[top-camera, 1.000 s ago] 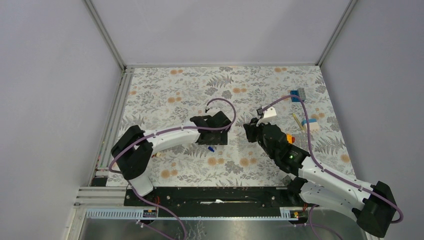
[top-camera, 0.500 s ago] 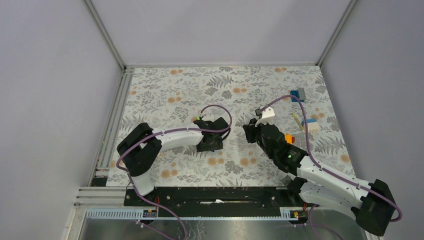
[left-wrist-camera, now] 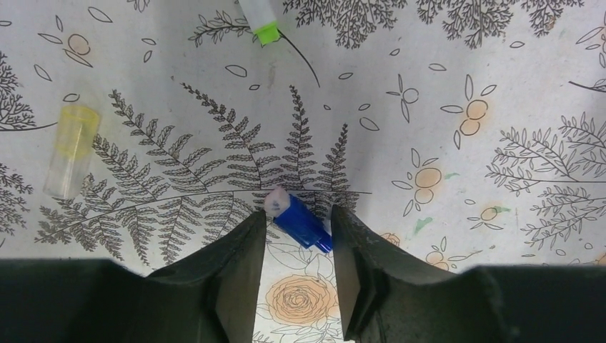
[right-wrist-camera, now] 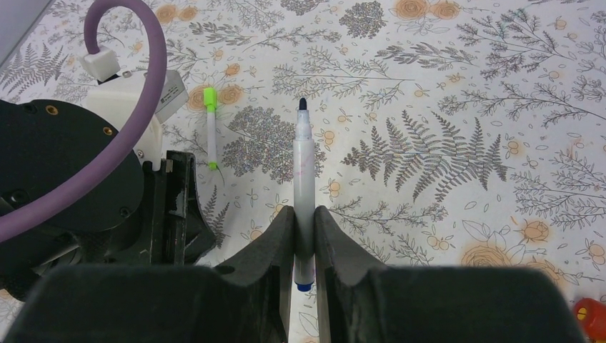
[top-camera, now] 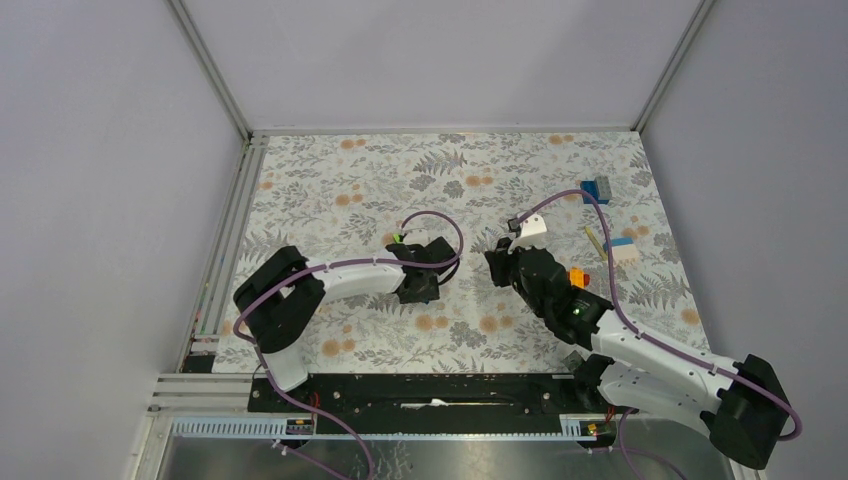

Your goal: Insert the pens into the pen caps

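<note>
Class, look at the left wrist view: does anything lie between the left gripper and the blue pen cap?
Nothing visible does. The blue cap lies right between the fingers of the open left gripper; the yellow cap sits well aside.

Left wrist view: green pen (left-wrist-camera: pixel 259 18) is cut off by the top edge, only its rear end shows. The blue cap (left-wrist-camera: pixel 300 223) shows here, but in the top view the left end effector (top-camera: pixel 420 283) covers it.

Right wrist view: the blue pen (right-wrist-camera: pixel 303 164) has its lower barrel held between the right end effector (right-wrist-camera: pixel 304 214) fingers. A red toy piece (right-wrist-camera: pixel 590 317) is clipped at the bottom-right corner.

Top view: the blue pen is too small to make out.
</note>
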`<state>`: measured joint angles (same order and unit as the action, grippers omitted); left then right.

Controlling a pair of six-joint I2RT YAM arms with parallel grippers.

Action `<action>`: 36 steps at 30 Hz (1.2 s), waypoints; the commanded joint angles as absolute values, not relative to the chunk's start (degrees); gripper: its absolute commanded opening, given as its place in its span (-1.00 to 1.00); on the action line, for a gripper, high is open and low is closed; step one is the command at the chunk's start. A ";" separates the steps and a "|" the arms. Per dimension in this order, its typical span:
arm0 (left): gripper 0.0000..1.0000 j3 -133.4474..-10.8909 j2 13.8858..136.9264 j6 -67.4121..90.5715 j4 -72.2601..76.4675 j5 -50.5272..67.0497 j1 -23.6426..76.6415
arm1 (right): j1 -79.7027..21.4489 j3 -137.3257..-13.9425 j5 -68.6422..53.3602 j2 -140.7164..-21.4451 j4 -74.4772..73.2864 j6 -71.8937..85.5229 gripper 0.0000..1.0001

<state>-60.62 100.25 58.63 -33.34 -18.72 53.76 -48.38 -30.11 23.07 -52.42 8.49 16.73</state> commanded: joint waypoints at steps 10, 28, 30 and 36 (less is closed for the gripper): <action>-0.47 -55.10 96.37 51.70 -25.46 -14.33 53.79 | -48.60 -31.24 23.20 -52.83 10.72 16.65 -1.00; -0.01 -53.09 92.26 44.69 -25.21 -11.60 53.88 | -48.60 -32.99 22.32 -55.65 11.07 17.24 -1.00; 0.05 -54.11 92.44 44.57 -25.50 -11.49 53.88 | -48.60 -33.19 22.32 -55.75 11.02 17.27 -1.00; 0.06 -57.95 95.00 44.92 -27.86 -13.05 53.88 | -48.60 -33.16 22.72 -55.58 10.59 17.77 -1.00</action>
